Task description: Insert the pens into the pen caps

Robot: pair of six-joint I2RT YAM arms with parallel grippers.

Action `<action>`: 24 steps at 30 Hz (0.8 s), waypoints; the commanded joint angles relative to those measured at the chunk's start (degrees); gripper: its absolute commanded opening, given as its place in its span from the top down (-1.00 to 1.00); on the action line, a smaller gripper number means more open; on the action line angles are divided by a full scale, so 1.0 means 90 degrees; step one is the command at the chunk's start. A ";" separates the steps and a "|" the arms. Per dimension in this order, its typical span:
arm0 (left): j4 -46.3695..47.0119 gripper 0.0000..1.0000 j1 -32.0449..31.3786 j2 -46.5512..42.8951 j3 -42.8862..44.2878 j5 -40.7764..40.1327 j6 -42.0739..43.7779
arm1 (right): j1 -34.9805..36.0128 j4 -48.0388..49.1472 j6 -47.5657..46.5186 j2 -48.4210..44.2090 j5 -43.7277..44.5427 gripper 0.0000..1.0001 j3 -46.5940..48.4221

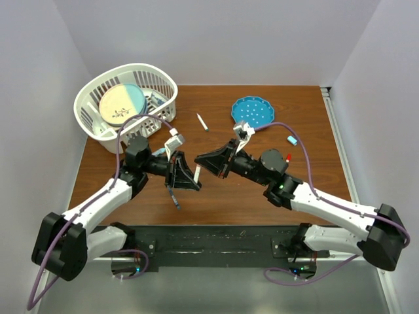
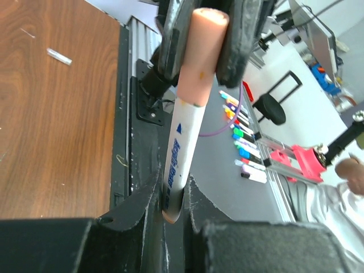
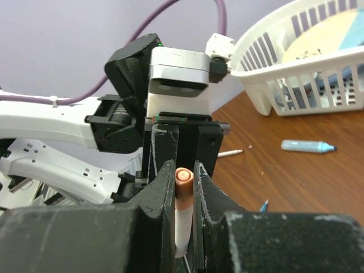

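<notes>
A white-barrelled pen [image 2: 185, 142] with blue print stands between my two grippers, its end pinched in my left gripper [image 2: 173, 193], which is shut on it. A salmon pink pen cap [image 2: 202, 51] sits over the pen's other end. My right gripper [image 3: 183, 170] is shut on that cap [image 3: 183, 183], with the white barrel [image 3: 182, 227] showing below it. In the top view both grippers meet nose to nose over the table's middle, left [image 1: 188, 175] and right [image 1: 206, 163].
A white basket [image 1: 88, 108] holding a plate stands at the back left, and a blue dish [image 1: 253, 111] at the back centre. A white pen [image 1: 203, 122], a dark blue pen [image 1: 175, 197], a light blue pen [image 3: 307, 147], a light blue cap [image 1: 292, 140] and a red cap [image 1: 288, 157] lie loose.
</notes>
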 commanded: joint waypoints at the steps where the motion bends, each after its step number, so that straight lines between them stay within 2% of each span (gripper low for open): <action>1: 0.0310 1.00 0.0552 -0.0276 0.0869 -0.2944 -0.0018 | 0.0975 -0.3733 0.0502 -0.0199 -0.1676 1.00 -0.0132; 5: 0.0036 1.00 0.0542 -0.0558 0.0382 -0.2984 0.0118 | 0.0975 -0.3969 0.0416 -0.0600 -0.0717 1.00 0.0687; 9: -0.0168 1.00 0.0552 -0.0822 0.0087 -0.2866 0.0148 | 0.0975 -0.4876 0.0045 -0.0582 0.0578 0.51 0.1431; 10: -0.0237 1.00 0.0542 -0.0871 0.0039 -0.2915 0.0177 | 0.0975 -0.5013 -0.0004 -0.0572 0.0806 0.29 0.1557; 13: -0.0413 1.00 0.0552 -0.1057 -0.0118 -0.3061 0.0255 | 0.0975 -0.5375 -0.0024 -0.0523 0.1508 0.02 0.2007; 14: -0.0510 1.00 0.0552 -0.1105 -0.0195 -0.3110 0.0284 | 0.0965 -0.5434 -0.0024 -0.0552 0.1627 -0.01 0.2153; 19: -0.0842 1.00 0.0523 -0.0999 -0.0411 -0.3811 0.0373 | 0.0965 -0.5415 0.0142 -0.0971 0.2067 -0.25 0.1922; 21: -0.0901 1.00 0.0445 -0.0609 -0.0479 -0.4182 0.0197 | 0.0965 -0.5375 0.0201 -0.1215 0.2262 -0.41 0.1716; 24: -0.0833 1.00 0.0027 -0.0082 -0.0538 -0.4662 -0.0105 | 0.0965 -0.5755 0.0308 -0.1382 0.2838 -0.48 0.1491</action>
